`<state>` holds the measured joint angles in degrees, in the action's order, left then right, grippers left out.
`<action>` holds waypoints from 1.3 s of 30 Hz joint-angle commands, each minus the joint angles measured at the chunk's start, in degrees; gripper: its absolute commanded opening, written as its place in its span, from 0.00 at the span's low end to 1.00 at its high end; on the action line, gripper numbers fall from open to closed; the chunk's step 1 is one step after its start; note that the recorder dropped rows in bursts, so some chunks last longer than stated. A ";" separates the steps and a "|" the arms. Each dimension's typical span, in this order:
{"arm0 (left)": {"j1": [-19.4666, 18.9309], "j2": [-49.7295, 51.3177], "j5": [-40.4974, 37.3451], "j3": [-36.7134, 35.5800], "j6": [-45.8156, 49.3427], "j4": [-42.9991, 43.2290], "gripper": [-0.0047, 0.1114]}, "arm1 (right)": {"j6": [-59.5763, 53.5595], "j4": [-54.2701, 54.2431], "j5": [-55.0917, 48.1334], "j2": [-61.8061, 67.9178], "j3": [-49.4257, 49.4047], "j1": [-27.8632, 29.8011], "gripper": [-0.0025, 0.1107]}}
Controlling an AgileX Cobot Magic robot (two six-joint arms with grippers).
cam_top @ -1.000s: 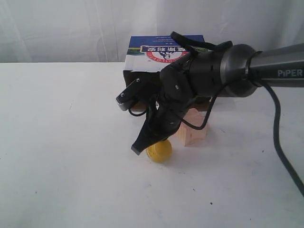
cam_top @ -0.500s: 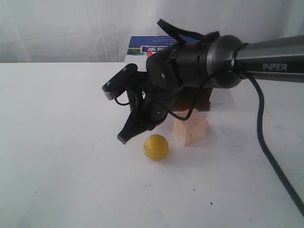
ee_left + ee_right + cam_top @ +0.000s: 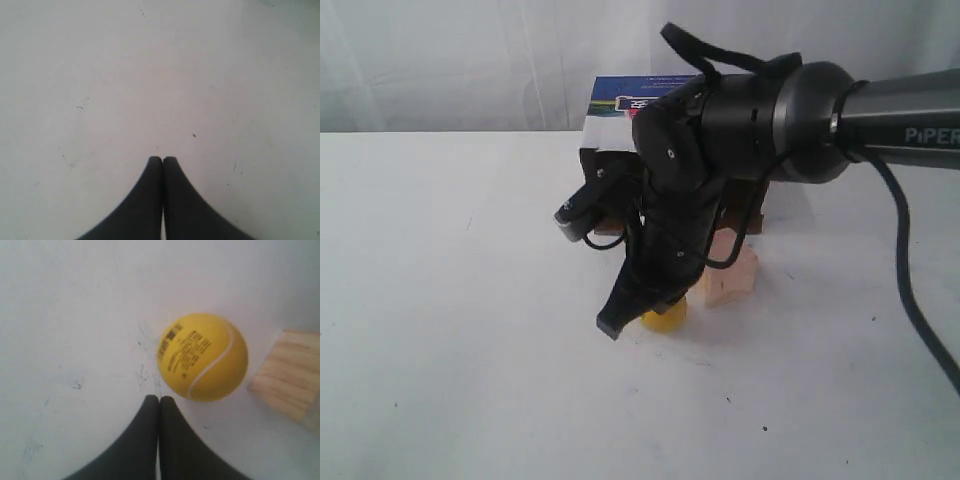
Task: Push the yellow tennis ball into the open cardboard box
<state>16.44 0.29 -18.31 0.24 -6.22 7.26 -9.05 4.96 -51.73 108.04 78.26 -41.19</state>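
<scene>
The yellow tennis ball (image 3: 665,317) lies on the white table, mostly hidden behind my right gripper (image 3: 610,325) in the exterior view. The right wrist view shows the ball (image 3: 202,356) whole, with dark print and a white seam, just beyond the shut right gripper (image 3: 159,399) and slightly to one side; I cannot tell whether they touch. The open cardboard box (image 3: 620,103) stands at the back, largely covered by the right arm; only part of its blue-and-white top and dark opening shows. My left gripper (image 3: 162,159) is shut over bare table.
A pale wooden cube (image 3: 730,276) sits between the ball and the box, close to the ball; it also shows as the wooden cube (image 3: 290,381) in the right wrist view. A white curtain hangs behind the table.
The right gripper swung left off the ball half a second ago, then came back down and right; it now covers most of the ball again. The ball has shifted slightly right.
</scene>
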 commanded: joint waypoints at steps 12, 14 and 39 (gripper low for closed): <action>0.29 -0.29 -0.93 -0.24 0.13 0.13 0.04 | 2.04 13.24 3.67 2.78 16.95 4.36 0.02; 0.29 -0.29 -0.93 -0.24 0.13 0.13 0.04 | 3.17 13.27 2.19 -0.44 17.62 4.24 0.02; 0.29 -0.29 -0.93 -0.24 0.13 0.13 0.04 | 15.92 -1.88 44.20 -26.43 -34.04 2.53 0.02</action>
<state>16.44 0.29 -18.31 0.24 -6.22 7.26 6.45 3.70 -12.55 84.27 47.60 -39.33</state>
